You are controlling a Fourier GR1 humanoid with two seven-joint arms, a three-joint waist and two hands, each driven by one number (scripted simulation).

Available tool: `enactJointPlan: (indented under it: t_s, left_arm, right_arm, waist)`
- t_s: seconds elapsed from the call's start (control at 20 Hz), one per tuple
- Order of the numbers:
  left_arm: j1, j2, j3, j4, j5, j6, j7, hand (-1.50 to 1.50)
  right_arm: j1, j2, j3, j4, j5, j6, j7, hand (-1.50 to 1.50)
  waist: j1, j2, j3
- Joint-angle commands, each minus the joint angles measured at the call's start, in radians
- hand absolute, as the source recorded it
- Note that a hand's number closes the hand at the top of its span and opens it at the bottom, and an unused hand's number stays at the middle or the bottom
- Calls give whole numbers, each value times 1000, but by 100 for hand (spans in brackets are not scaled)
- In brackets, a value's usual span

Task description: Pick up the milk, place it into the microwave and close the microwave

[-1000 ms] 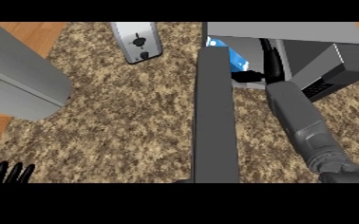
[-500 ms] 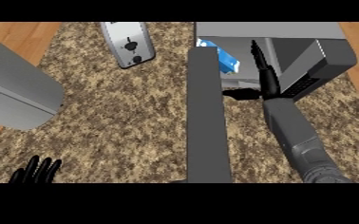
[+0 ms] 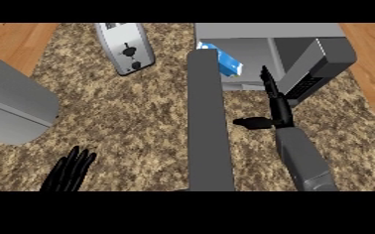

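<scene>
The blue and white milk carton sits inside the grey microwave at the back right, partly hidden by the microwave's door, which swings out toward me edge-on. My right hand is outside the opening, just right of the door, with fingers straight toward the microwave, thumb out to the left, and nothing in it. My left hand shows at the lower left with straight fingers, holding nothing.
A silver toaster stands at the back left of the speckled counter. A large grey appliance fills the left edge. Wooden floor shows at both top corners.
My right hand has drawn back out of the microwave, leaving the milk inside. The left hand has come further into view at the lower left. The view has shifted, so everything sits further left.
</scene>
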Motion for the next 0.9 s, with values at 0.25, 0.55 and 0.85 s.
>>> enactJointPlan:
  t_s: [0.25, 0.55, 0.85]
  left_arm:
    - [-105, 26, -99, 54, -100, 16, 101, 150]
    - [-255, -1, -179, 194, -188, 90, 114, 150]
    - [-435, 2, -239, 330, -281, 140, 174, 150]
  right_arm:
    - [266, 26, 60, -303, -63, 182, 15, -150]
    - [535, 41, 124, -641, -86, 230, 75, -150]
    - [746, 42, 133, -955, -121, 234, 189, -150]
  waist:
    - [-30, -9, -2]
    - [-26, -3, -2]
    - [-12, 4, -1]
